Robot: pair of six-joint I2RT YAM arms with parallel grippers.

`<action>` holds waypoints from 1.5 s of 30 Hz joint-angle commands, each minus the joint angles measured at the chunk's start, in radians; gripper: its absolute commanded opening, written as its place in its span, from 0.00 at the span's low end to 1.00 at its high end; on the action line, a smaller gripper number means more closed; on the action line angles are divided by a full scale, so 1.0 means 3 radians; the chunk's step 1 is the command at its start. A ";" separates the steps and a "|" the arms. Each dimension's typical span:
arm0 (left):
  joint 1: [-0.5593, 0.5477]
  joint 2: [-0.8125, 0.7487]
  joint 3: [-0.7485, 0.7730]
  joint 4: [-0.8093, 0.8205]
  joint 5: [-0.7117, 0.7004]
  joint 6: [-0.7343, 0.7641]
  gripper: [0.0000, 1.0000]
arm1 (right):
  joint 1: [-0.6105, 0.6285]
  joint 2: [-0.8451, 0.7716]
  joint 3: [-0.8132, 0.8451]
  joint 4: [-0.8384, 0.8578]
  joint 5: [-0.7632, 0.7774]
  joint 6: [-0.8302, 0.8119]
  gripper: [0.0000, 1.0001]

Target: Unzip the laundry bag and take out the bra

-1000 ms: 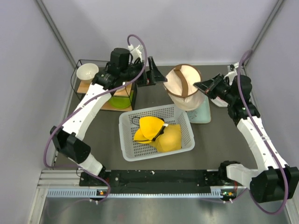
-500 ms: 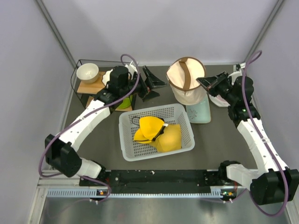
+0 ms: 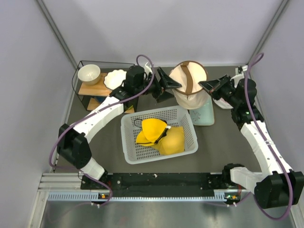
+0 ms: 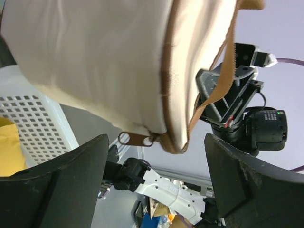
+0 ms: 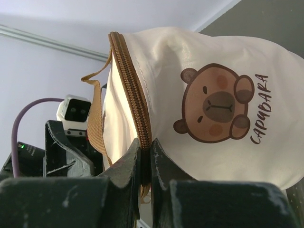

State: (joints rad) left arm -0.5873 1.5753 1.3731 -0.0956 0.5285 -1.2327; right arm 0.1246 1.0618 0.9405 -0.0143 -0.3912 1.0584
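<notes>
The cream laundry bag (image 3: 189,84) with brown strap and zipper trim hangs tilted above the back of the table. My right gripper (image 3: 203,86) is shut on its brown zipper seam (image 5: 141,122) at the bag's right side. The bag's capybara print (image 5: 216,103) faces the right wrist camera. My left gripper (image 3: 172,86) is open, its jaws wide apart just left of the bag. In the left wrist view the bag (image 4: 104,61) fills the top, and its brown zipper pull (image 4: 135,139) dangles between my jaws, untouched. The navy bra is hidden.
A white lattice basket (image 3: 133,152) in front of the bag holds a yellow padded garment (image 3: 160,135). A wire rack (image 3: 80,76) at back left holds a white bowl (image 3: 89,73) and a wavy white dish (image 3: 114,79). A pale green box (image 3: 203,116) lies under the bag.
My left arm has swung right from the rack, bringing its open gripper up to the bag's left side. My right gripper still holds the bag, which has tilted slightly.
</notes>
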 commanded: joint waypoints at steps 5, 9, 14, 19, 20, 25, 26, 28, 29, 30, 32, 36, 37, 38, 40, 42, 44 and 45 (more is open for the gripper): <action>0.0004 0.0138 0.0204 0.0404 -0.0090 0.0014 0.51 | 0.0030 -0.0149 -0.0021 0.0171 -0.0087 -0.0087 0.00; 0.0010 0.0169 0.0229 0.0482 -0.0013 -0.0012 0.00 | 0.0030 -0.0236 0.0050 -0.0120 -0.0143 -0.0439 0.04; 0.0009 0.0118 0.0224 0.0339 -0.0049 0.0008 0.00 | 0.0035 -0.0496 0.0092 -0.0586 -0.0158 -0.0960 0.39; 0.0009 0.0062 0.0229 0.0196 -0.0141 -0.0007 0.00 | 0.0387 -0.0890 0.0050 -0.0918 0.0162 -0.1344 0.39; 0.0009 0.0046 0.0224 0.0191 -0.0161 -0.0002 0.00 | 0.0489 -0.0906 0.0061 -0.0974 0.0240 -0.1426 0.39; 0.0009 -0.0025 0.0224 0.0119 -0.0264 -0.0012 0.00 | 0.1398 -0.0784 0.0143 -0.1220 0.1063 -0.1570 0.37; 0.0009 -0.0045 0.0219 0.0119 -0.0289 -0.0012 0.00 | 0.1456 -0.0738 0.0132 -0.1220 0.1104 -0.1565 0.37; 0.0004 -0.0061 0.0219 0.0099 -0.0289 -0.0007 0.00 | 0.1522 -0.0676 0.0117 -0.1215 0.1232 -0.1559 0.37; 0.0009 -0.0081 0.0224 0.0089 -0.0284 -0.0012 0.00 | 0.1553 -0.0620 0.0117 -0.1215 0.1268 -0.1564 0.37; 0.0009 -0.0092 0.0219 0.0088 -0.0284 -0.0007 0.00 | 0.1553 -0.0600 0.0117 -0.1215 0.1375 -0.1575 0.37; 0.0004 -0.0127 0.0204 0.0078 -0.0294 -0.0002 0.00 | 0.1553 -0.0508 0.0163 -0.1220 0.1457 -0.1666 0.37; 0.0004 -0.0168 0.0188 0.0088 -0.0294 0.0003 0.00 | 0.1553 -0.0339 0.0285 -0.1215 0.1493 -0.1774 0.36; 0.0004 -0.0168 0.0183 0.0088 -0.0294 -0.0002 0.00 | 0.1548 -0.0313 0.0316 -0.1205 0.1483 -0.1779 0.36; 0.0004 -0.0179 0.0178 0.0088 -0.0294 0.0003 0.00 | 0.1553 -0.0293 0.0326 -0.1190 0.1488 -0.1779 0.36; 0.0004 -0.0189 0.0168 0.0094 -0.0289 0.0003 0.00 | 0.1553 -0.0247 0.0347 -0.1164 0.1427 -0.1759 0.35; 0.0004 -0.0194 0.0163 0.0094 -0.0284 0.0008 0.00 | 0.1553 -0.0252 0.0337 -0.1078 0.1345 -0.1708 0.35; 0.0004 -0.0194 0.0163 0.0094 -0.0279 0.0013 0.00 | 0.1553 -0.0257 0.0327 -0.1031 0.1325 -0.1672 0.35; 0.0009 -0.0194 0.0163 0.0088 -0.0274 0.0008 0.00 | 0.1553 -0.0257 0.0327 -0.1006 0.1319 -0.1662 0.35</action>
State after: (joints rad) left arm -0.5861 1.5730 1.4006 -0.1364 0.4461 -1.2358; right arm 0.5797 0.9905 0.9901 -0.3813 0.0166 0.5533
